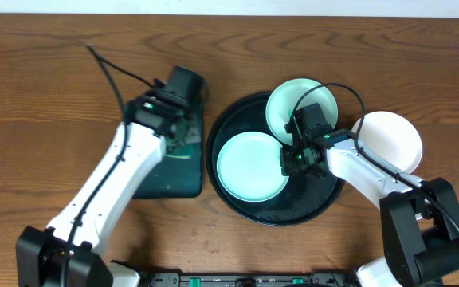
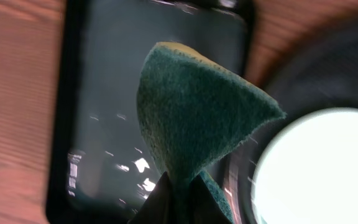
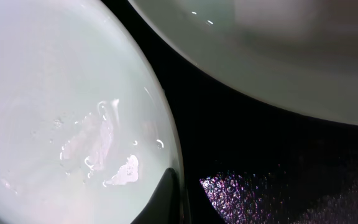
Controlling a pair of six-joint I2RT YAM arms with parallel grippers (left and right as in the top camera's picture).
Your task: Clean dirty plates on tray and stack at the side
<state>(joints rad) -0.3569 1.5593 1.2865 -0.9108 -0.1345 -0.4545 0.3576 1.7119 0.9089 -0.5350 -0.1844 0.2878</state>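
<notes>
Two plates (image 1: 250, 167) (pale mint) occupy the tray (image 1: 313, 201).

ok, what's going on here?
Left gripper pinches a green sponge over the dark green tray. Right gripper, shut, sits at the rim of a wet plate on the black tray. A second plate shares that tray; a white bowl lies on the table beside it.

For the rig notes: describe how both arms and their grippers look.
Left arm and right arm: white links, black joints and bases, black cables, a green light near each wrist. Left gripper and right gripper: black.
</notes>
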